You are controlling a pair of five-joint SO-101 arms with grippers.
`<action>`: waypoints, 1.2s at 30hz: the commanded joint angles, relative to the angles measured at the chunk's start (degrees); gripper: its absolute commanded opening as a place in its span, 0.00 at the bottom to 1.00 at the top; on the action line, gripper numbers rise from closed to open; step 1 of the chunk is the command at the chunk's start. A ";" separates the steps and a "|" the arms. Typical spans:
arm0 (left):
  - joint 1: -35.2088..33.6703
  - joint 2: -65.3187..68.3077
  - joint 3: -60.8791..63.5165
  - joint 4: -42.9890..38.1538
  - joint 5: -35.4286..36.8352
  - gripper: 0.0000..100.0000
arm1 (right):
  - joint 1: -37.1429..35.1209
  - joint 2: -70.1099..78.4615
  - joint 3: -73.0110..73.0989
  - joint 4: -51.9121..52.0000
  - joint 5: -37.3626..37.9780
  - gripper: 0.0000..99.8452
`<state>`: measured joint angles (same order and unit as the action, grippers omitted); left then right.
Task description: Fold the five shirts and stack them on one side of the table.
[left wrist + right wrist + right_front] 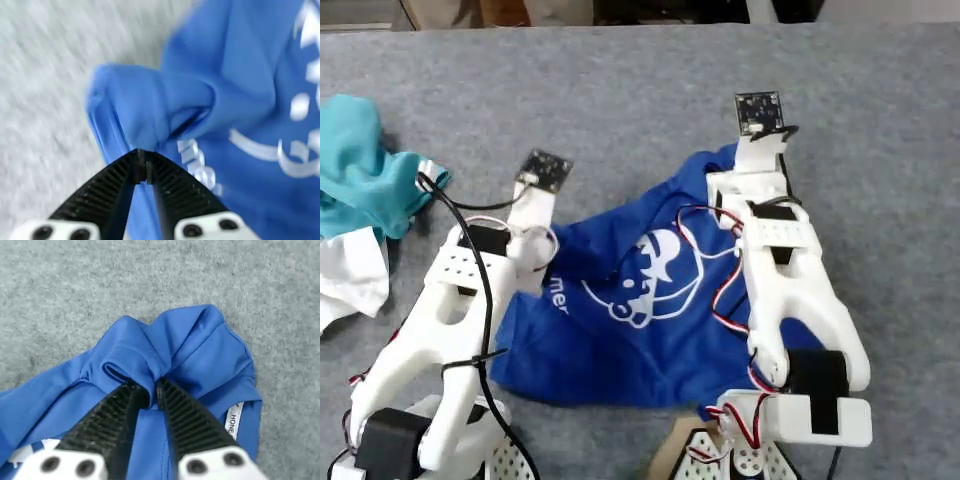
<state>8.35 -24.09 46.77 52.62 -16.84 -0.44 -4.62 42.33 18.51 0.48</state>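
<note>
Blue shirt (620, 350) lies rumpled, print up, left claw (142, 161) and right claw (151, 389) each pinching a fold.

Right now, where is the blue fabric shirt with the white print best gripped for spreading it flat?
Probably at raised folds along its edge, coming from above, since the blue fabric shirt lies rumpled on the grey table and flat cloth offers nothing to pinch. The left gripper is shut on a side fold, the right gripper on one near the label.
</note>
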 commanded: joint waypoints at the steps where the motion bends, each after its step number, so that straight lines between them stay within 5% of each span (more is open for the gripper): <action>1: -0.88 1.19 -0.70 -9.67 6.86 0.02 | 1.01 0.31 -2.86 -1.32 -0.62 0.00; 7: -3.96 15.96 -6.95 -21.45 9.32 0.02 | 0.84 0.40 -2.86 -1.41 -0.62 0.00; 12: -4.75 32.04 -24.18 -18.02 9.67 0.02 | 0.75 0.48 -2.86 -1.41 -0.62 0.00; 22: -6.15 52.44 -68.13 2.46 17.49 0.02 | 0.75 1.80 -2.42 -3.34 -0.62 0.00; 26: -7.21 56.57 -80.26 17.85 19.25 0.02 | 1.01 4.35 -4.79 -2.99 -0.62 0.00; 32: -10.29 58.68 -90.20 41.14 13.71 0.02 | 1.01 5.14 -5.32 -2.90 -0.62 0.00; 36: -10.90 58.33 -88.53 48.35 8.53 0.02 | 0.92 5.14 -5.23 -2.90 -0.62 0.00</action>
<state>-1.93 35.25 -40.70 96.48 -5.67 -0.44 0.40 39.87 16.48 0.57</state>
